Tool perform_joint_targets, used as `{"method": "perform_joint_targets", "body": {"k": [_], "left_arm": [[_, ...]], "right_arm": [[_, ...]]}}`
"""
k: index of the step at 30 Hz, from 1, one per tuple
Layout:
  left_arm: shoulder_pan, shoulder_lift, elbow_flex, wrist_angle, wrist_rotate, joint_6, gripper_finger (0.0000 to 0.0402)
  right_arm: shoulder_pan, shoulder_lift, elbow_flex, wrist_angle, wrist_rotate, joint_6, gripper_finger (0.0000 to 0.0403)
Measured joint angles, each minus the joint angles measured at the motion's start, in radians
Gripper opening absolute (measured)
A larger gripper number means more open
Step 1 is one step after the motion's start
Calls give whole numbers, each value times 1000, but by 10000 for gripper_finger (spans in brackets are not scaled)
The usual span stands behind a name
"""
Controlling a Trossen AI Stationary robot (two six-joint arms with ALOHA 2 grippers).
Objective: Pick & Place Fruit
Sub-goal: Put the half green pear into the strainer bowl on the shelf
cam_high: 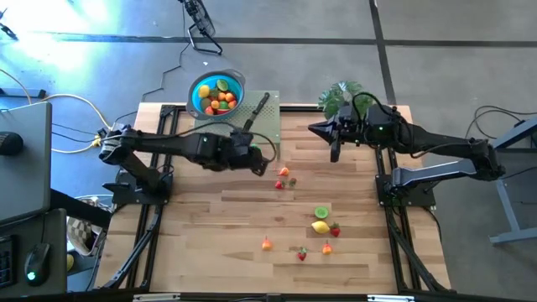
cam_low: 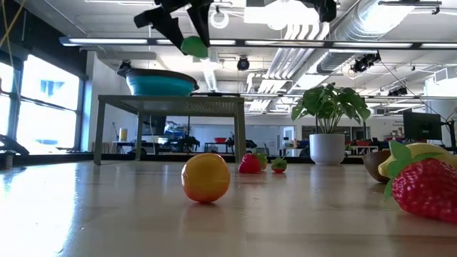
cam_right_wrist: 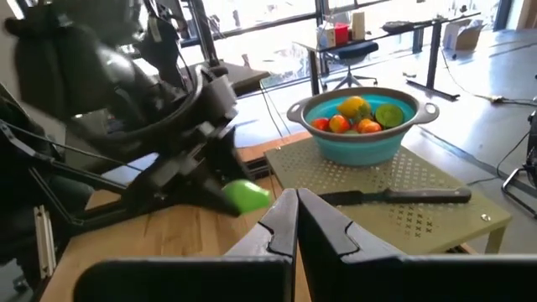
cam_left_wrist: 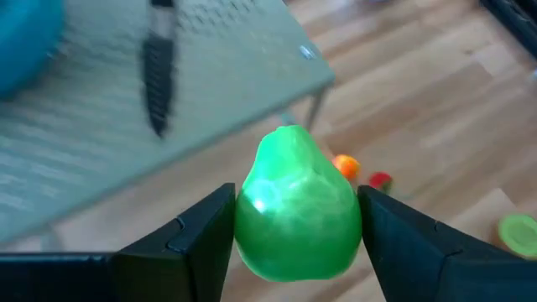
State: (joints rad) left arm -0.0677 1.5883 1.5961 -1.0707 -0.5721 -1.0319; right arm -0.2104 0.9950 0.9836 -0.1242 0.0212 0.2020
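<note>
Wooden table (cam_high: 210, 218), left jaws (cam_left_wrist: 294, 222) gripping green pear (cam_left_wrist: 295, 210)

Glossy plastic green pear (cam_left_wrist: 295, 210); wood plank table (cam_high: 226, 235); perforated metal stand (cam_right_wrist: 403, 214).

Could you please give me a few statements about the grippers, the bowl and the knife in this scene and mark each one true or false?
1. The left gripper holds a green pear. True.
2. The right gripper is wide open. False: its fingers are shut, holding nothing.
3. The blue bowl is empty. False: it already holds several fruit.
4. The knife lies on the small perforated stand beside the bowl. True.
5. No fruit is left on the wooden table. False: several pieces remain there.
</note>
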Motion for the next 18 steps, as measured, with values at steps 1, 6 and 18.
{"method": "perform_joint_targets", "body": {"k": [1, 6, 18], "left_arm": [[11, 0, 16, -22, -5, 12, 221], [77, 0, 82, -75, -23, 86, 221], [287, 0, 153, -88, -40, 259, 221]], "right_arm": [[0, -4, 0, 0, 0, 0, 2], [0, -15, 0, 0, 1, -10, 2], [0, -16, 0, 0, 4, -43, 2]]}}
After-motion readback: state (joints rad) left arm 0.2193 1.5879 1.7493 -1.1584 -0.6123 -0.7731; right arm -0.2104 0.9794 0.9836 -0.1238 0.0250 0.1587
